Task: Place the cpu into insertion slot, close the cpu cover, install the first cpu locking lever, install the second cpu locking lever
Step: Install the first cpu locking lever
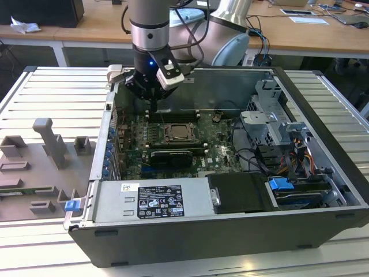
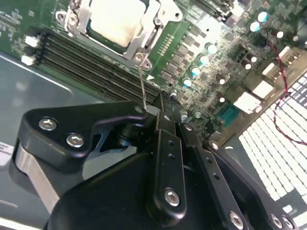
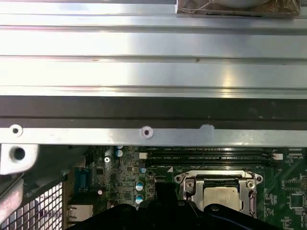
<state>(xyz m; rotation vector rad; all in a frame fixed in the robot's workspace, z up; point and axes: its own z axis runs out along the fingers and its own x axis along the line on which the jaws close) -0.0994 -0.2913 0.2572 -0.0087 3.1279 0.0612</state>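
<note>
Though under the cpu cover (image 2: 146,40), a pale silvery cpu (image 2: 117,19); gripper (image 2: 156,111) tight on thin locking lever (image 2: 142,86).

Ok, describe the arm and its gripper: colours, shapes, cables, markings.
The arm is a silver-grey cylinder that turns black at the wrist, where a small blue light glows. A pale boxy mount sits on one side of it, and dark cables loop behind. The gripper is matte black, built of rounded link plates held by silver screws.
</note>
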